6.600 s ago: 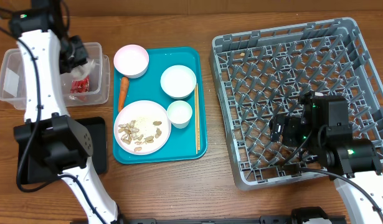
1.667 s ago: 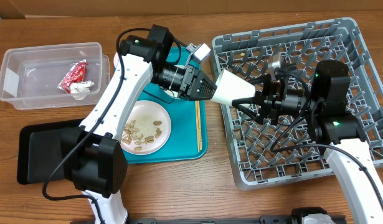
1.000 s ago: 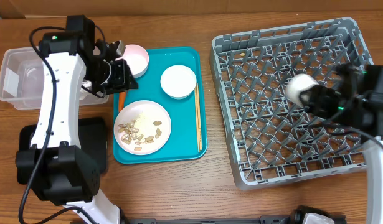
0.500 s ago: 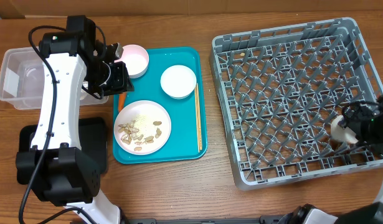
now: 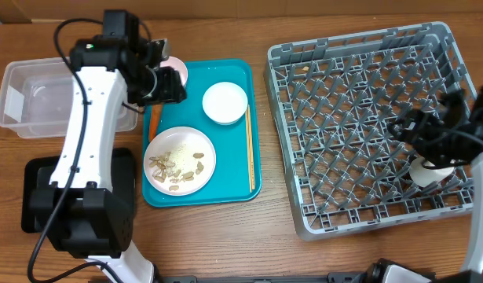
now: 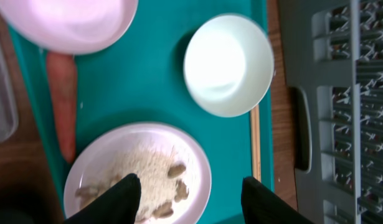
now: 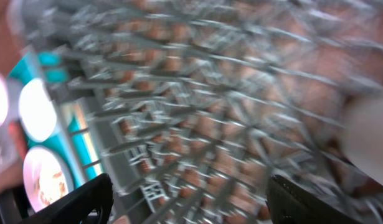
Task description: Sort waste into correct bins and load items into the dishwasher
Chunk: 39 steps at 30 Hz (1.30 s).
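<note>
From above, the teal tray [image 5: 255,185] on the bench [image 5: 225,236] holds a pink bowl [image 5: 177,66], a white bowl [image 5: 225,103], a carrot [image 5: 154,123], chopsticks [image 5: 249,151] and a plate [image 5: 179,160] of food scraps [image 5: 177,167]. A white cup [image 5: 424,173] lies in the grey rack [image 5: 359,118] just beside the right tool [image 5: 410,128]. Left wrist: the left tool [image 6: 191,186] is spread and empty above the plate, with the carrot off to its left. Right wrist: blurred, with fingers wide apart over the rack, gripping nothing.
</note>
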{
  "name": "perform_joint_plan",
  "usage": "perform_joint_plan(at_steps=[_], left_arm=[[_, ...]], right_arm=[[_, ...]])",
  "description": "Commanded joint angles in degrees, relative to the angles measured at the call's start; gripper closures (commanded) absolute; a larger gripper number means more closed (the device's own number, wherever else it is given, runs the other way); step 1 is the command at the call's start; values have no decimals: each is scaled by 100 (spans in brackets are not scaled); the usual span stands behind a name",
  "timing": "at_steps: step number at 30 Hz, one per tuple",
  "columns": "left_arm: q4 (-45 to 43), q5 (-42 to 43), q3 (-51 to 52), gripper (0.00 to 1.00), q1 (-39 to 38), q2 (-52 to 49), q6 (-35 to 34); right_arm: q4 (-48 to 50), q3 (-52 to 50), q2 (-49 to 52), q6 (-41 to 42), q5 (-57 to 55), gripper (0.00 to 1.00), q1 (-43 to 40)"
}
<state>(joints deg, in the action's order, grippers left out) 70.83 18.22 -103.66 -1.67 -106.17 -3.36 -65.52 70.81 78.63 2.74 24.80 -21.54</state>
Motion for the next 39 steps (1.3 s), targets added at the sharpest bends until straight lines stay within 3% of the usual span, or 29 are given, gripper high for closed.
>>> perform_joint_plan(at_steps=[1,6,12,17,22,31,36,39], left_arm=[[-341,-98,-39,45,-334,-81,-203],[-389,-634,-37,52,-597,-507,-411],[190,-1526,-44,51,-280,-240,-719],[616,-1694,-44,50,514,278,-848],[688,-1670,-44,48,1241,518,-876],[697,-1672,-44,47,1355,518,-911],[699,-1672,-44,47,1355,518,-911],[702,-1670,-44,47,1355,518,-911]], right_arm=[[199,168,-212,-149,400,18,841],[992,168,-212,-146,372,23,2380],[1794,658,98,223,-1001,19,4006],[1351,2476,1740,219,-1620,16,4798],[1493,3563,3421,195,-1910,18,5134],[1915,3563,4802,402,-2229,35,5272],[1939,3560,5117,636,-2214,59,5274],[1943,3554,5139,651,-2218,66,5322]])
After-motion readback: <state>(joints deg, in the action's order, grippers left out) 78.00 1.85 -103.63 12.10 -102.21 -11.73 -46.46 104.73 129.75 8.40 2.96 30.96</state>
